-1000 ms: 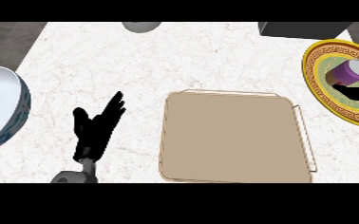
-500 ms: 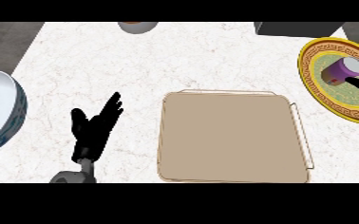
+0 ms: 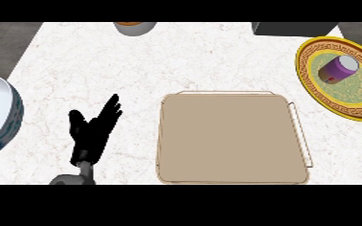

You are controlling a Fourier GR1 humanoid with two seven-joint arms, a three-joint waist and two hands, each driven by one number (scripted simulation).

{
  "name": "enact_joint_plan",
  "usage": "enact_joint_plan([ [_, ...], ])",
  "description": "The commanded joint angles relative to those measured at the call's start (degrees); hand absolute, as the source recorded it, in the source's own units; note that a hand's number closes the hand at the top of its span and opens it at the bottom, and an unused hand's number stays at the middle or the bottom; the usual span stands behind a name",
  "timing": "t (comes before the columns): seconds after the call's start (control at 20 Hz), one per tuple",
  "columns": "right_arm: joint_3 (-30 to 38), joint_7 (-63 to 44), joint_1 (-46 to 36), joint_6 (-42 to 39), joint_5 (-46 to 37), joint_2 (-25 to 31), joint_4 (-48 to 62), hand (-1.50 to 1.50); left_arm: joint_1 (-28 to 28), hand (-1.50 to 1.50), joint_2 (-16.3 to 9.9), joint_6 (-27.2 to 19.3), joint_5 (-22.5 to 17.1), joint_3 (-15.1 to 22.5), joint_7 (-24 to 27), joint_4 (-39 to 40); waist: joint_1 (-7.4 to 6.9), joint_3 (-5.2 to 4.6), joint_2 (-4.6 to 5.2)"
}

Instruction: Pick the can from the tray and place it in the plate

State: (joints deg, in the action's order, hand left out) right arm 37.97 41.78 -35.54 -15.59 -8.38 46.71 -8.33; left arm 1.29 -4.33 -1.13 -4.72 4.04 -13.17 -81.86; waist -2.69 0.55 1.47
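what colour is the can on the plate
Purple, with a paler lilac top; the can stands on the yellow-rimmed plate, shown in the head view.

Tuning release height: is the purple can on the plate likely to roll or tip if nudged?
The can appears to stand upright on the plate, so a nudge might tip it. The plate's raised rim may stop it. It looks rigid and smooth, possibly slippery.

The counter [image 3: 176, 62] lay bare between the left hand [image 3: 92, 131] and the tray [image 3: 233, 139]; a can [image 3: 338, 68] stood on the plate [image 3: 311, 84] at the right edge, a bowl [image 3: 134, 27] and dark box [image 3: 293, 28] lined the far edge
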Motion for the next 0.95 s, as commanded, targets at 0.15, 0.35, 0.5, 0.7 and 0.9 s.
enact_joint_plan([
  [0.15, -2.01, 6.93, 7.49, -12.3, -1.56, 2.72, -0.55, -1.5, 0.31, 0.0, 0.43, -1.1, 0.36, -0.19, -0.84, -0.73, 0.95, -0.05, -0.42],
  [0.35, -3.87, 8.65, 10.41, -8.51, -3.63, 2.39, -1.44, -1.5, -1.69, 0.0, -1.36, 1.43, -1.16, -1.38, 0.09, -0.17, 0.54, -0.06, -0.47],
  [0.5, -4.59, 10.29, 11.06, -10.48, -3.96, 2.82, -2.36, -1.5, 1.79, 0.0, 0.04, -0.75, 0.17, -1.68, 0.53, 2.88, 1.36, -0.15, -0.61],
  [0.7, -5.37, 12.23, 14.11, -8.02, -4.84, 2.25, -1.91, -1.5, 2.03, 0.0, -0.26, -0.37, -0.15, -2.2, 0.51, 3.4, 1.35, -0.12, -0.65],
  [0.9, -4.76, 11.8, 14.94, -10.61, -4.05, 4.93, -1.48, -1.5, 0.54, 0.0, -0.14, 0.01, 0.26, -1.6, 1.62, 3.29, 1.49, -0.13, -0.74],
])
